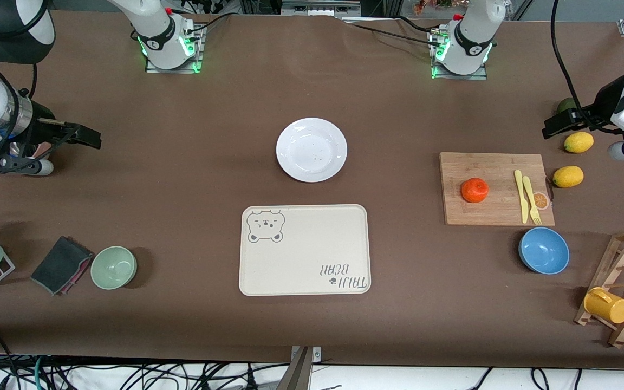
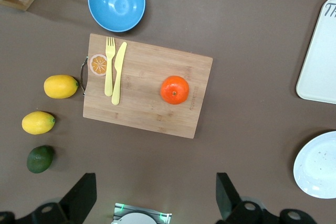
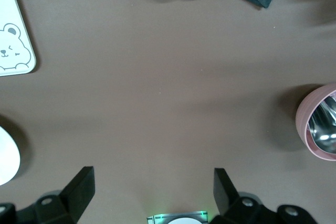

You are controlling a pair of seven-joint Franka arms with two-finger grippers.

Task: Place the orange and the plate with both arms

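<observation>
The orange (image 1: 474, 190) sits on a wooden cutting board (image 1: 496, 188) toward the left arm's end of the table; it also shows in the left wrist view (image 2: 174, 89). The white plate (image 1: 311, 149) lies mid-table, farther from the front camera than the bear tray; its edge shows in both the left wrist view (image 2: 317, 166) and the right wrist view (image 3: 6, 156). My left gripper (image 1: 553, 127) (image 2: 155, 198) is open and empty, up over the table beside the lemons. My right gripper (image 1: 87, 135) is open and empty over bare table at the right arm's end (image 3: 153, 190).
A cream bear-print tray (image 1: 305, 249) lies nearer the camera than the plate. A yellow fork and knife (image 1: 527, 196) lie on the board. Two lemons (image 1: 578, 142), a blue bowl (image 1: 544, 250) and a rack with a yellow mug (image 1: 607, 305) flank it. A green bowl (image 1: 114, 267) and dark cloth (image 1: 62, 264) lie at the right arm's end.
</observation>
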